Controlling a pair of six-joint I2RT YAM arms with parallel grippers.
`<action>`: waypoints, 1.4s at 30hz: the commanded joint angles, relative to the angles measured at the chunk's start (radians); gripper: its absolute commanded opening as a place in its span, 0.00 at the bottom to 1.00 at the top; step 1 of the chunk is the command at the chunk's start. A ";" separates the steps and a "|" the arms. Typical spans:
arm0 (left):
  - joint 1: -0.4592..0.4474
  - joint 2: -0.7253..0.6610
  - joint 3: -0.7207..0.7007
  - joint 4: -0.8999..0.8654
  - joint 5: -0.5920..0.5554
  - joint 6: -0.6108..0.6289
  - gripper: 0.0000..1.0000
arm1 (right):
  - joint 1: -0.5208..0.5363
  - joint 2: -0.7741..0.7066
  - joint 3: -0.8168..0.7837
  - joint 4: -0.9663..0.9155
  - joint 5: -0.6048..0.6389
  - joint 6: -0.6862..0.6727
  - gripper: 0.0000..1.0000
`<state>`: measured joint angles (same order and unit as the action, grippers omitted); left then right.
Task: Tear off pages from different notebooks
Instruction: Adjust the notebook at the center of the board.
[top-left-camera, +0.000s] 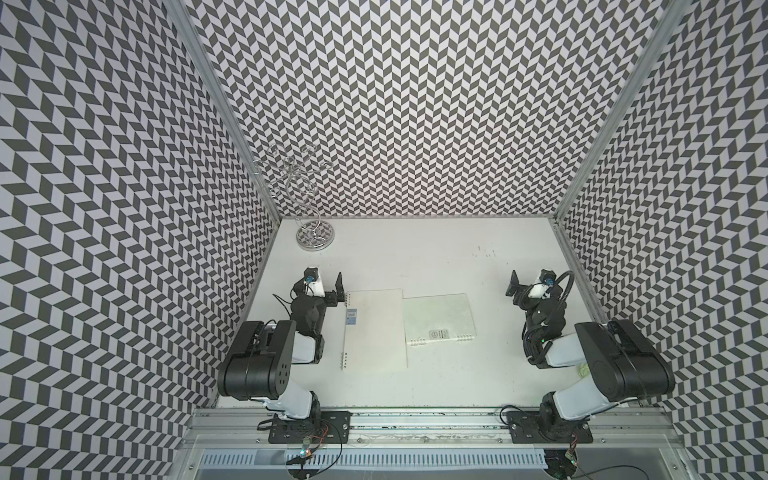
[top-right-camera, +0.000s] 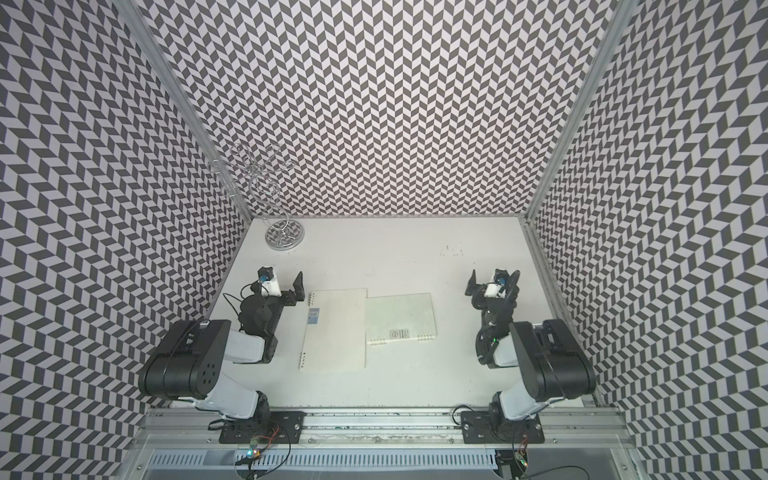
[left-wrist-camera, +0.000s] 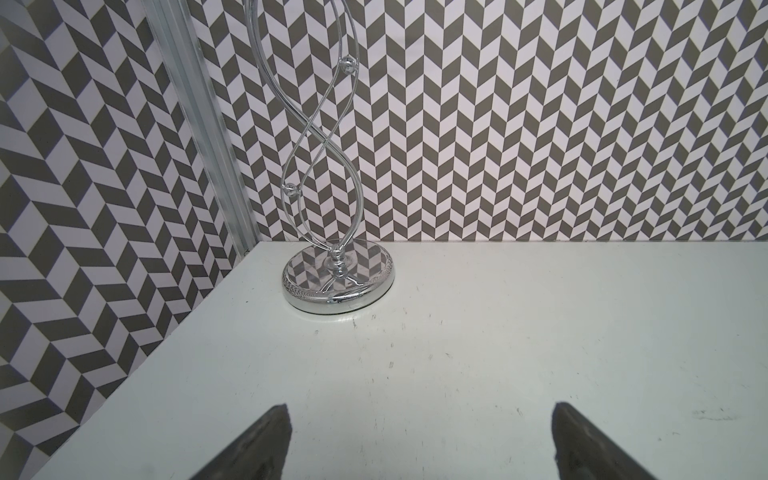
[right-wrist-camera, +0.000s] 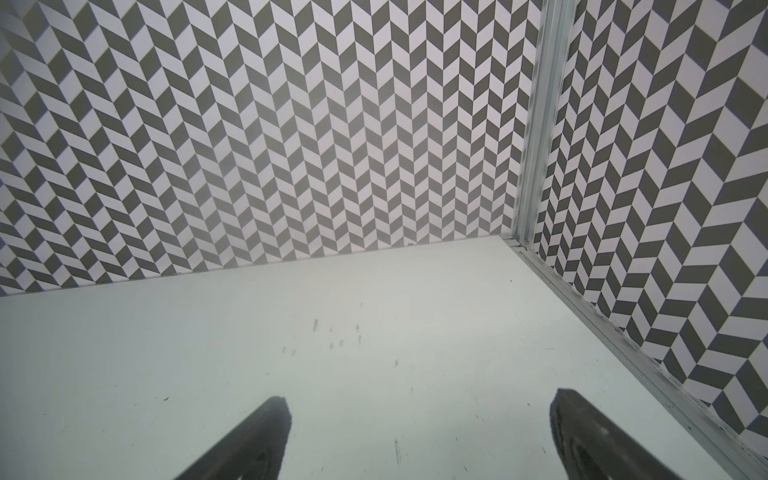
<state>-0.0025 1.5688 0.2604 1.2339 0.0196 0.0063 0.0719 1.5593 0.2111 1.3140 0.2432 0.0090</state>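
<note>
**On the table: two closed notebooks, jaws wide apart**

Near the middle of the table I see the larger notebook lying flat and closed. Its wire rings and blue label run along the edge facing my left arm. The smaller notebook, greenish with a barcode label, lies flat and closed on its other side. Their edges meet, but I cannot tell whether they overlap. The left gripper sits just beside the larger notebook's ringed edge at its far corner, its jaws spread wide and holding nothing. The right gripper is well apart from that notebook, beyond the smaller one, its jaws equally wide and empty. A chrome wire stand stands upright well behind the larger notebook, by the back wall.
</note>
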 joint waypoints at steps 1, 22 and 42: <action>-0.009 -0.024 0.013 -0.002 -0.039 0.007 0.99 | 0.006 0.004 -0.009 0.081 0.010 0.005 1.00; -0.526 -0.215 0.562 -1.321 -0.021 -0.743 0.99 | 0.353 -0.398 0.438 -1.402 -0.357 0.415 1.00; -0.603 0.031 0.642 -1.368 -0.038 -0.796 0.99 | 0.376 -0.227 0.415 -1.394 -0.384 0.383 1.00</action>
<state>-0.6018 1.5864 0.8810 -0.1284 -0.0174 -0.7795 0.4549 1.3170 0.5907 -0.1059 -0.1524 0.4004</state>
